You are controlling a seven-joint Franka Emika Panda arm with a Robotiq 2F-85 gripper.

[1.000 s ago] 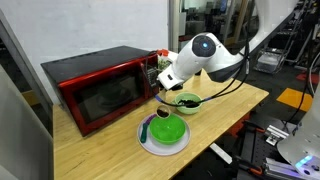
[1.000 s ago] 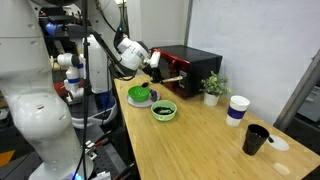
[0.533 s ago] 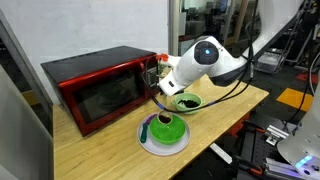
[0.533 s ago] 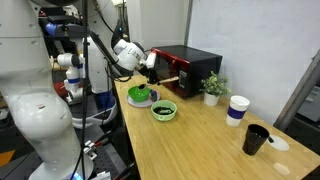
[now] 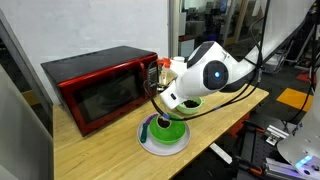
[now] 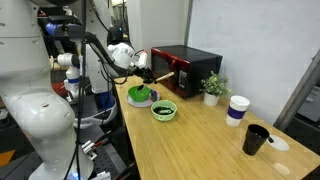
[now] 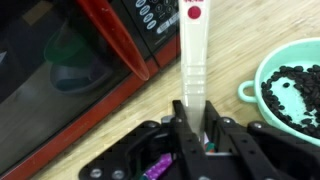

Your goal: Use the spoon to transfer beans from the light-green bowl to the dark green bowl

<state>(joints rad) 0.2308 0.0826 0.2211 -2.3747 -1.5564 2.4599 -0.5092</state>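
My gripper (image 7: pixel 193 120) is shut on the white spoon (image 7: pixel 193 55). Its shaft runs away from the jaws toward the microwave and has a red dot on it; the part under the jaws is hidden. In the wrist view the light-green bowl (image 7: pixel 262 72) sits at the right with beans (image 7: pixel 295 90) inside. In both exterior views the gripper (image 5: pixel 160 88) (image 6: pixel 146 68) hangs between the microwave and the bowls. It is above the far side of the dark green bowl (image 5: pixel 168 130) (image 6: pixel 139 95), which stands on a white plate (image 5: pixel 165 151). The arm partly hides the light-green bowl (image 5: pixel 191 103) (image 6: pixel 163 111).
A red microwave (image 5: pixel 95 85) (image 6: pixel 190 68) (image 7: pixel 70 50) stands close behind the gripper. Further along the wooden table (image 6: pixel 200 140) are a small potted plant (image 6: pixel 211 88), a white cup (image 6: pixel 237 110) and a black cup (image 6: pixel 256 139). The plate lies near the table's edge.
The arm has moved only a little near the dark green bowl, with the gripper still shut on the spoon. The bowls have not moved.
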